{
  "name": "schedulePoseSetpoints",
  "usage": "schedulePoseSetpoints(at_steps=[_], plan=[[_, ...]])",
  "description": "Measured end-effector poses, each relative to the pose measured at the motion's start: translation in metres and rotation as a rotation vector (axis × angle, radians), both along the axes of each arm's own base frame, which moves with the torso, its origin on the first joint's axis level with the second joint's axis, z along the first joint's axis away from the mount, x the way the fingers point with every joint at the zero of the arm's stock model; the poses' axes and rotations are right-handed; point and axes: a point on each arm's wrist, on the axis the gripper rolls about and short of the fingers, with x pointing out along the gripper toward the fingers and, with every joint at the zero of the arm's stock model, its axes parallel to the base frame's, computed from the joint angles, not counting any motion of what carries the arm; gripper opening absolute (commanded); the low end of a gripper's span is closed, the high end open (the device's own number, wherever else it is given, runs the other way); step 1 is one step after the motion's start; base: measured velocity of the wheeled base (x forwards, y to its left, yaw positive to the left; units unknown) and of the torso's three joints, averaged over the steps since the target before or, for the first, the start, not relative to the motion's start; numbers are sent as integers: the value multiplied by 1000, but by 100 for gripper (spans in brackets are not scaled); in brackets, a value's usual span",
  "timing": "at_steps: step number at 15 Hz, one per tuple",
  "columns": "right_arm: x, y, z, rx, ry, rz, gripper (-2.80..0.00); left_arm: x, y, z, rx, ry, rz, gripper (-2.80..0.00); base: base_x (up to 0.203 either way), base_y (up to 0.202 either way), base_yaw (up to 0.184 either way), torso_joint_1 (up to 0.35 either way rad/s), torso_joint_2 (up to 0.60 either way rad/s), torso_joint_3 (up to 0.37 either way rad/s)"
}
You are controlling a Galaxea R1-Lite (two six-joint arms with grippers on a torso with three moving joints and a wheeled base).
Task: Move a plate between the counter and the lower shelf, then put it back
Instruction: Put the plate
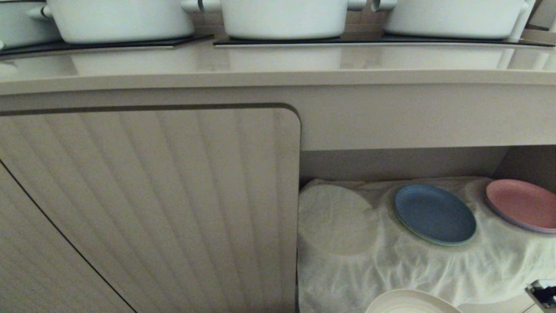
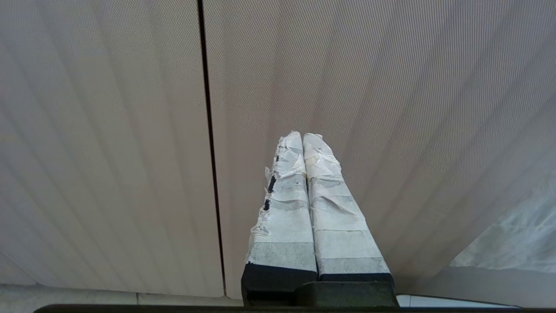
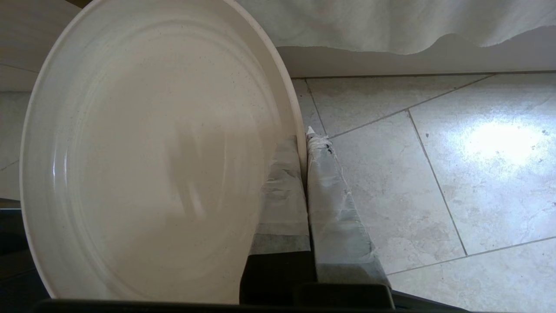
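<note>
The right claw [image 3: 306, 141] is clenched on the rim of the plate [image 3: 147, 156], one taped finger on the upper face and the other behind the edge, so the cream disc stands out sideways from the grip. Beneath the claw and plate lies a pale tiled floor [image 3: 434, 174], and just beyond the fingertips hangs the front edge of the wrinkled white cloth [image 3: 391, 26] that drapes the lower shelf [image 1: 434, 163].

In the head view only the top arc of the plate [image 1: 408, 302] shows at the bottom edge, in front of the shelf opening, with a small part of the right claw [image 1: 541, 293] at the lower corner beside it. Farther in from the claw, on the cloth [image 1: 391, 265], rest a blue plate [image 1: 434, 214] and, to its right, a pink plate [image 1: 521, 204], the two near each other but apart. Left of the blue plate the cloth rises over a round bulge [image 1: 334, 219]. Above the shelf runs the desk [image 1: 278, 69], a beige worktop carrying four white pots [image 1: 284, 17] on black inset panels [image 1: 373, 41].

The left claw [image 2: 303, 137] hangs well off to the other side, its taped fingers pressed together with nothing between them, pointing at a ribbed beige cabinet door [image 2: 108, 130].
</note>
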Motion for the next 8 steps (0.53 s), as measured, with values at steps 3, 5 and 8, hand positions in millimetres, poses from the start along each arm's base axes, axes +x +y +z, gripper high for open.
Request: schedulePoseSetpoints(at_steps=[3, 5, 8], plan=[[0, 0, 0, 0, 0, 2, -280, 0, 0, 0, 0, -1, 0, -280, 0, 0, 0, 0, 0, 0], [0, 0, 0, -1, 2, 1, -280, 0, 0, 0, 0, -1, -1, -280, 1, -24, 7, -1, 1, 3], [0, 0, 0, -1, 2, 1, -280, 0, 0, 0, -1, -1, 0, -280, 0, -157, 5, 1, 3, 0]])
